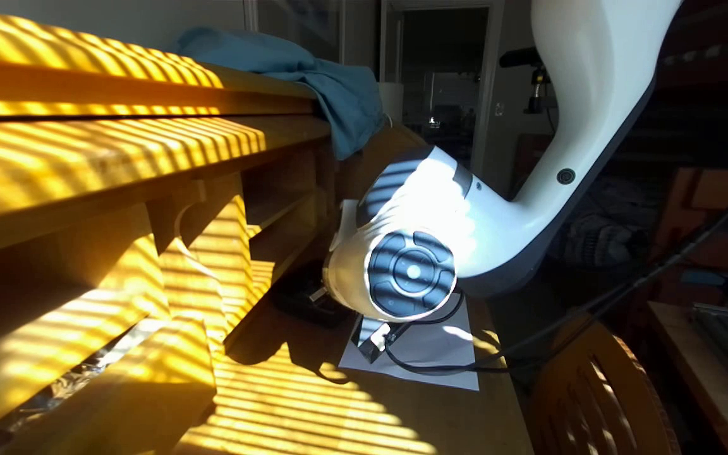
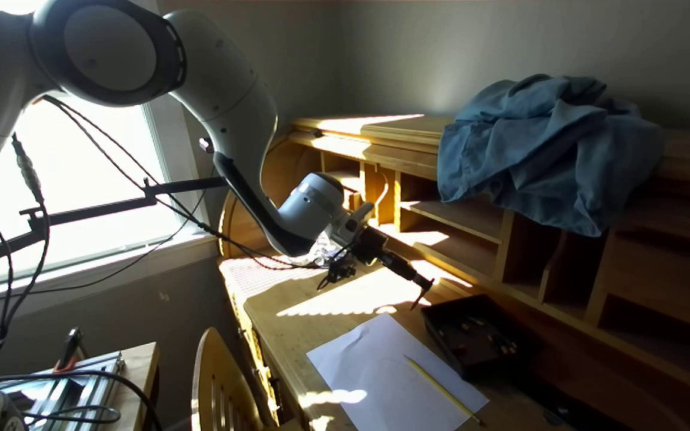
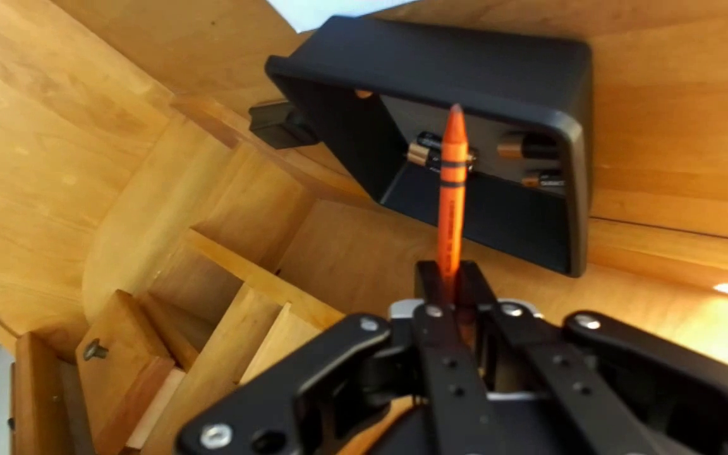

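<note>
My gripper point(image 3: 452, 281) is shut on an orange crayon point(image 3: 452, 205) in the wrist view. The crayon's tip points away from the fingers and overlaps the opening of a black tray point(image 3: 579, 208). Several batteries point(image 3: 426, 155) lie in the tray. In an exterior view the gripper point(image 2: 421, 281) is above the desk with the crayon point(image 2: 420, 297) slanting down, near the tray's point(image 2: 448, 353) corner. Whether the crayon touches anything cannot be told. In an exterior view the arm's wrist point(image 1: 411, 272) hides the fingers; part of the tray point(image 1: 304, 309) shows behind it.
White paper point(image 2: 369, 359) with a yellow pencil point(image 2: 441, 386) lies beside the tray. Wooden cubbies point(image 2: 453, 215) line the desk's back. A blue cloth point(image 2: 548, 137) drapes over the desk's top. A wooden chair point(image 2: 219, 383) stands at the front edge. Cables point(image 1: 617, 291) hang along the arm.
</note>
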You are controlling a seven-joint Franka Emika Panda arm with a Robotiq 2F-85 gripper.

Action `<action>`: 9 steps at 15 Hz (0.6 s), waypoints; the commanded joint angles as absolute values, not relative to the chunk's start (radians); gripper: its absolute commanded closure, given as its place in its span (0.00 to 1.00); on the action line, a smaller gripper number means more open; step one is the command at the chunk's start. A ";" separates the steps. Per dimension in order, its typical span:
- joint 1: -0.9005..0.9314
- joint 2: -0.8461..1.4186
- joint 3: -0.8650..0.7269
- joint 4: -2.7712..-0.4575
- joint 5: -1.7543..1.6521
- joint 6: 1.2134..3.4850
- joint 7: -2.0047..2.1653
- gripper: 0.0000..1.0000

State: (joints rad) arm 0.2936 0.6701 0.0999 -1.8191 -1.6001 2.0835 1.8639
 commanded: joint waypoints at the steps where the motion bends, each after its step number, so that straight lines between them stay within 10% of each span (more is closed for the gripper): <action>1: 0.224 0.649 0.143 -1.857 -1.612 2.213 1.842 0.98; 9: 0.213 0.654 0.143 -1.868 -1.608 2.250 1.801 0.98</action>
State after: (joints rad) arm 0.2249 0.6697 0.1294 -1.8472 -1.6005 2.2396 1.8223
